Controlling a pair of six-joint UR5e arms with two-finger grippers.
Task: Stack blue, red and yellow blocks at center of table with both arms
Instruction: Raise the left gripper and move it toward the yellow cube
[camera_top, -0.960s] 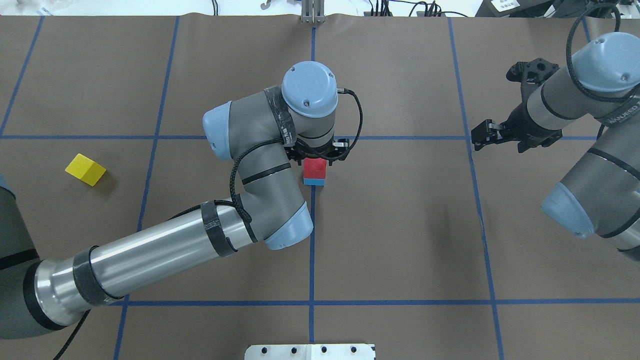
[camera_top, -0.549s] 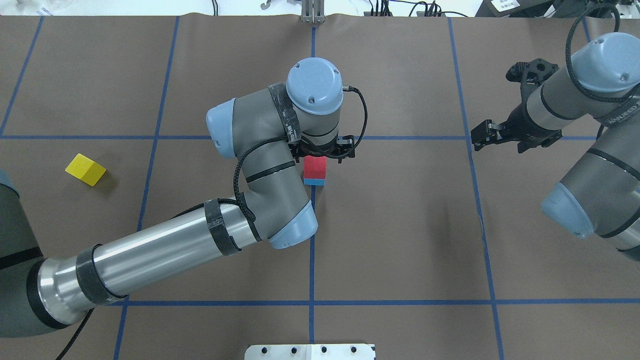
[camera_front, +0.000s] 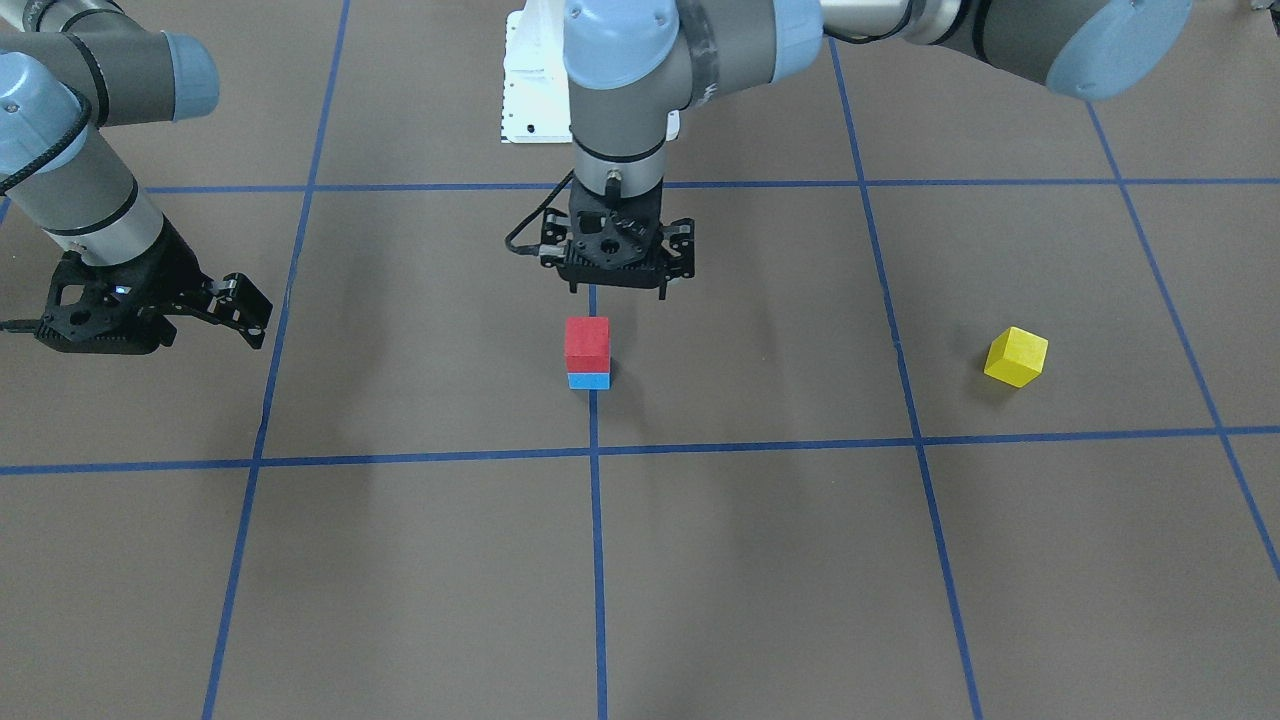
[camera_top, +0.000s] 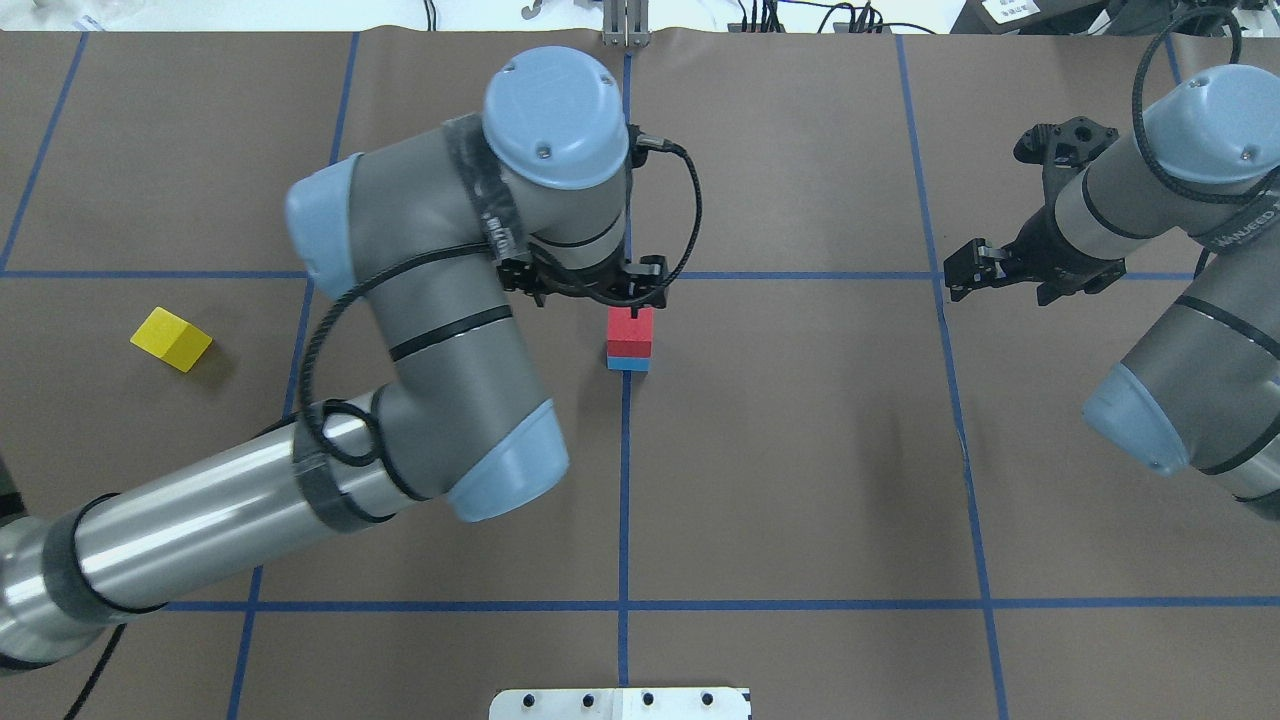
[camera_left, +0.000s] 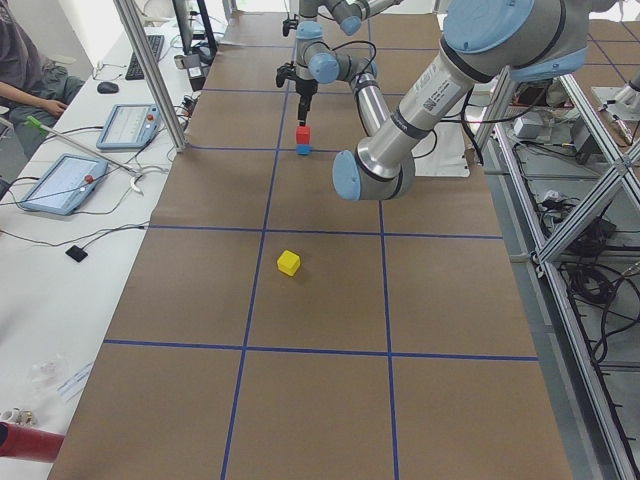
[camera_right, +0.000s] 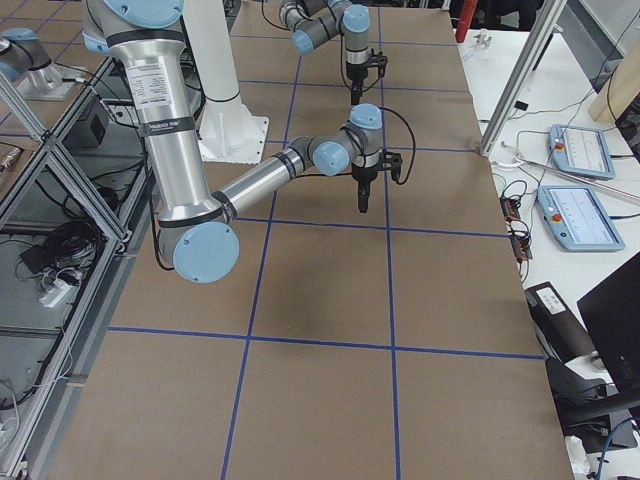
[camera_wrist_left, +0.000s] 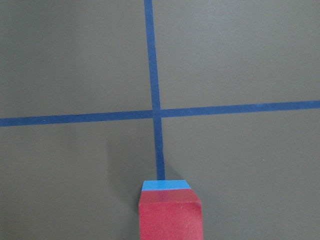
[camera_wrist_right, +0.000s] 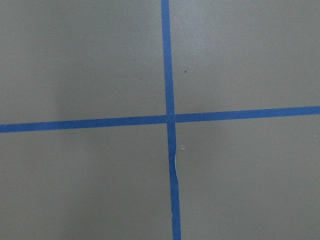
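Note:
The red block (camera_front: 587, 342) sits squarely on the blue block (camera_front: 588, 380) at the centre of the table (camera_front: 400, 560), on a tape line. Just above and behind this stack hangs my left gripper (camera_front: 618, 288), open, with nothing between its fingers. The left wrist view shows the red block (camera_wrist_left: 171, 215) at its bottom edge with a strip of the blue block (camera_wrist_left: 166, 185) beyond it. The yellow block (camera_top: 171, 339) lies alone, tilted, far out on my left side. My right gripper (camera_top: 985, 270) hovers open and empty well to the stack's right.
A white pedestal base (camera_top: 620, 703) sits at the table's near edge. In the exterior left view, a side bench holds tablets (camera_left: 60, 182) and cables, and a seated person (camera_left: 25, 70) is at its far end. The right wrist view shows only crossing tape lines (camera_wrist_right: 171, 119).
My left gripper has risen off the red block and shifted slightly left, leaving the red block on the blue one. The right arm and yellow block have not moved.

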